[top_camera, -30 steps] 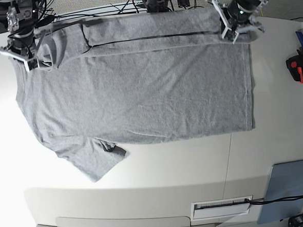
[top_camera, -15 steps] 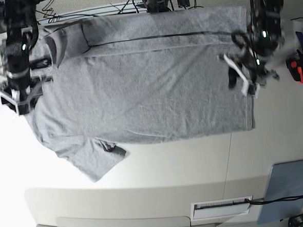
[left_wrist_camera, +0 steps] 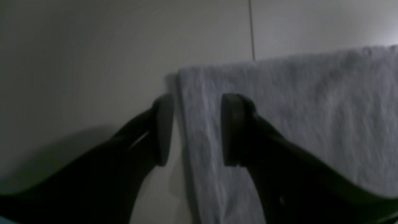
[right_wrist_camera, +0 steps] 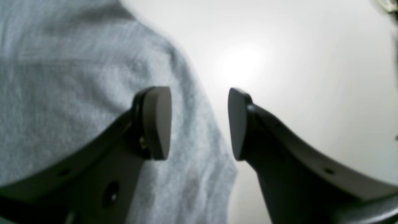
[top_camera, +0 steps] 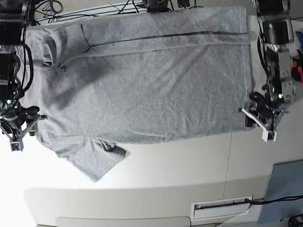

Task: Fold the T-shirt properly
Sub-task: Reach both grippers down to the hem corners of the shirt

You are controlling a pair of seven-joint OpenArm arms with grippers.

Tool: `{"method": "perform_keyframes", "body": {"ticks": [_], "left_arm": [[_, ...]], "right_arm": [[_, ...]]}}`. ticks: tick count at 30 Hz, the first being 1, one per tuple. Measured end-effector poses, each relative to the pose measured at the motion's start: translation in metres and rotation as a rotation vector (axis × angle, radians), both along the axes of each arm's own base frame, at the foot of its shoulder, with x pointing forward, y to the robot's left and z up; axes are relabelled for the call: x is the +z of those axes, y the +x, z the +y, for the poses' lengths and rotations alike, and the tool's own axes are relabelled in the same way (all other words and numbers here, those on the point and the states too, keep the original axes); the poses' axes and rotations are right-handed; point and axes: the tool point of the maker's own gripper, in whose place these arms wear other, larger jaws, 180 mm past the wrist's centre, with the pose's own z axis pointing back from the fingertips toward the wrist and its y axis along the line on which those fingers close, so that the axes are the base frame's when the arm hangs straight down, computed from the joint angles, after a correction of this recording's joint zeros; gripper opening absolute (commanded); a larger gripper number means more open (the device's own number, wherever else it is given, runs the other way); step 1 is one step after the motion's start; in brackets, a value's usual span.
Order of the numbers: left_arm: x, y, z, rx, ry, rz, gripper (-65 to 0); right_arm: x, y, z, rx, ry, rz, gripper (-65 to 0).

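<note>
Here both fingers [left_wrist_camera: 228,130] [right_wrist_camera: 157,123] apart, straddling T-shirt [top_camera: 144,83] edges, bare table [top_camera: 144,170] beyond.

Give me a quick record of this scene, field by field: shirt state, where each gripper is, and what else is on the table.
garment: grey T-shirt spread flat, far long edge already folded over
near sleeve: lies unfolded on the table
left gripper: open, fingers straddling the shirt's hem edge near its corner, nothing gripped
right gripper: open, one finger over fabric, the other over bare table
other items: grey-blue panel; red and black clamp
</note>
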Motion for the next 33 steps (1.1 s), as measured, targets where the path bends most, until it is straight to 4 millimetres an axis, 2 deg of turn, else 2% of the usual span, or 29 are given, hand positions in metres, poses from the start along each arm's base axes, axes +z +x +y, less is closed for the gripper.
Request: {"method": "perform_keyframes", "body": {"ticks": [2, 5, 9, 12, 19, 24, 27, 30, 31, 33], "left_arm": [[-0.001, 0.010, 0.004, 0.022, -0.017, 0.015, -39.0], [-0.010, 0.018, 0.015, 0.068, -0.038, 0.061, -39.0], [-0.031, 0.010, 0.018, 0.062, -0.055, 0.146, -39.0], [-0.032, 0.009, 0.017, 0.054, -0.059, 0.148, -39.0], [-0.031, 0.009, -0.001, -0.001, -0.114, 0.163, -39.0], [-0.032, 0.011, -0.032, -0.080, -0.159, 0.159, -39.4], [-0.033, 0.013, -0.035, -0.058, -0.169, 0.154, -46.1], [-0.034, 0.012, -0.032, -0.059, -0.146, 0.161, -61.7], [-0.034, 0.013, -0.030, -0.060, -0.133, 0.159, -65.0], [-0.035, 0.013, -0.027, -0.064, -0.108, 0.156, -65.0]], "right_arm": [[-0.003, 0.003, 0.003, 0.002, 0.038, 0.038, -36.0], [0.004, 0.011, 0.008, 0.021, 0.068, 0.038, -36.0], [0.004, 0.014, 0.017, 0.050, 0.094, 0.033, -36.0], [0.001, 0.014, 0.021, 0.052, 0.104, 0.036, -36.0], [-0.003, 0.015, 0.029, 0.057, 0.121, 0.036, -36.0], [-0.003, 0.015, 0.032, 0.082, 0.121, 0.041, -36.0], [-0.003, 0.015, 0.032, 0.081, 0.119, 0.041, -36.0], [-0.003, 0.015, 0.032, 0.082, 0.120, 0.040, -36.0], [-0.002, 0.016, 0.032, 0.083, 0.120, 0.033, -36.0], [0.001, 0.019, 0.033, 0.088, 0.120, 0.011, -36.0]]}}
